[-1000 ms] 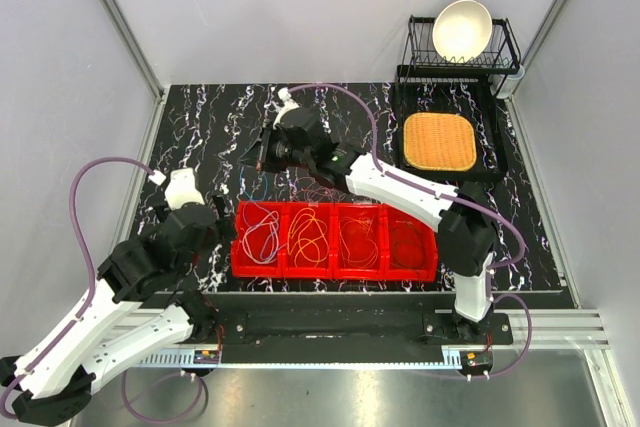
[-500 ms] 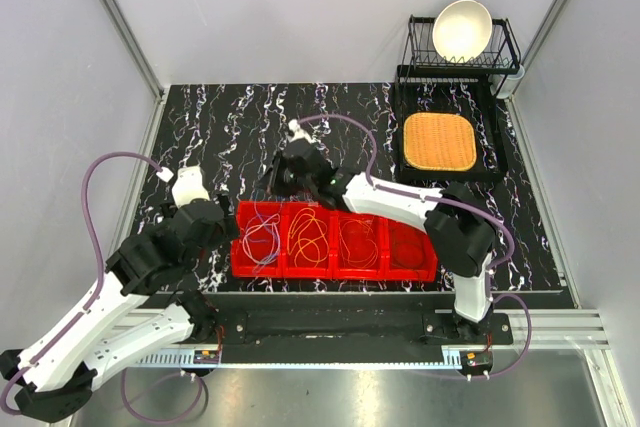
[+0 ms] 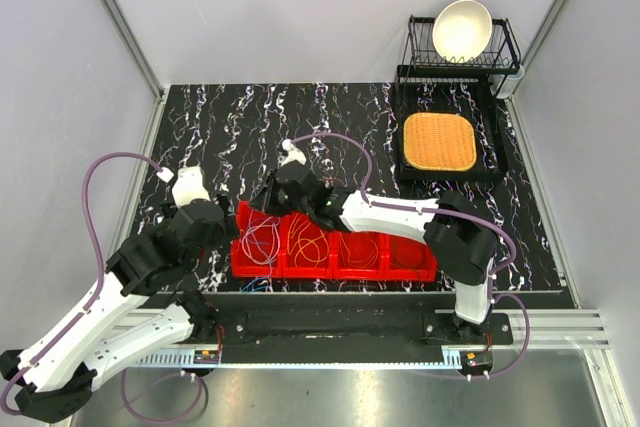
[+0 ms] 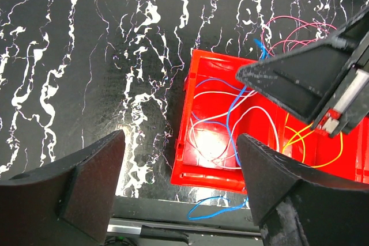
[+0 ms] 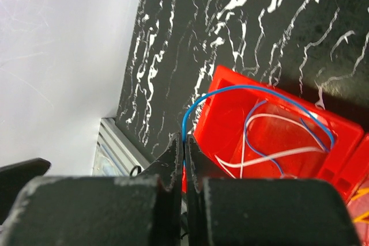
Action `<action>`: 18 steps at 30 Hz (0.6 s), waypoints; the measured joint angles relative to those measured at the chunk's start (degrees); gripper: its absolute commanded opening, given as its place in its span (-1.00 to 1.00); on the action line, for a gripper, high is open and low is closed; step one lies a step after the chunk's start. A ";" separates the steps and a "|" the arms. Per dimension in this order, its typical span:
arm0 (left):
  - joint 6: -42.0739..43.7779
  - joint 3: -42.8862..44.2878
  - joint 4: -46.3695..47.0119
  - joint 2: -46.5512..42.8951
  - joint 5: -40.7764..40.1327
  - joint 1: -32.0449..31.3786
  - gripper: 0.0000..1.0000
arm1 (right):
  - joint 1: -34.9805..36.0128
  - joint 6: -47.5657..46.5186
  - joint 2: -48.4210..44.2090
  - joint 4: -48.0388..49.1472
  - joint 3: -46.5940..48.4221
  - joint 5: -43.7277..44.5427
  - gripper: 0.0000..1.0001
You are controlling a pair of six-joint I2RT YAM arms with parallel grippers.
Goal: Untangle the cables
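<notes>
The right gripper [image 5: 184, 149] has its black fingers pinched together on a thin blue wire [image 5: 248, 88], which arches over the leftmost compartment of the red plastic four-part tray [image 3: 335, 275] (a thin white wire [image 5: 271, 155] loops inside). The left gripper [image 4: 180, 162] hovers above that end, jaws wide apart, empty; thin red wires [image 4: 300, 30] lie on the black marbled tabletop [image 4: 86, 56] beyond it

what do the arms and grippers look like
Both arms have white shells on the long links and black joints: left arm, right arm. A purple hose loops beside each one. The left gripper and right gripper are matt black, with blunt wedge-shaped fingers.
</notes>
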 measured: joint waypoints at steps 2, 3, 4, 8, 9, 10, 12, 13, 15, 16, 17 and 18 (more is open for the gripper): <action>0.00 -0.02 0.09 -0.02 0.02 0.00 0.61 | 0.20 0.20 -0.20 0.07 -0.70 0.09 -1.00; 0.00 -0.02 0.15 -0.02 0.02 0.00 0.61 | 0.28 0.22 -0.24 0.07 -1.01 0.22 -1.00; 0.02 -0.02 0.22 -0.02 0.02 0.00 0.61 | 0.39 0.22 -0.33 -0.07 -1.16 0.63 -1.00; 0.02 -0.02 0.24 -0.02 0.02 0.00 0.61 | 0.33 -0.55 -1.25 -0.81 -1.03 1.77 -1.00; 0.02 -0.02 0.24 -0.02 0.02 0.00 0.60 | 0.20 -0.83 -1.66 -1.27 -0.70 1.73 -1.00; 0.04 -0.02 0.24 -0.02 0.02 0.00 0.60 | -0.09 -1.01 -2.21 -1.99 0.02 1.29 -1.00; 0.07 -0.02 0.24 -0.04 0.02 0.00 0.60 | -0.63 -1.07 -2.86 -2.64 1.79 0.68 -1.00; 0.13 -0.02 0.24 -0.09 0.02 0.00 0.59 | -1.11 -1.11 -3.17 -3.04 3.15 0.04 -1.00; 0.15 -0.02 0.26 -0.28 0.02 0.00 0.59 | -2.25 -0.94 -3.76 -3.06 5.86 -1.07 -1.00; 0.17 -0.02 0.22 -0.48 0.02 0.00 0.59 | -2.93 -0.79 -4.17 -2.99 7.02 -2.03 -1.00; 0.15 -0.04 0.26 -0.72 0.02 0.00 0.58 | -3.52 -0.57 -4.57 -3.02 7.85 -2.69 -1.00; 0.15 -0.04 0.24 -0.87 0.02 0.00 0.58 | -4.26 -0.24 -4.94 -3.04 8.90 -3.50 -1.00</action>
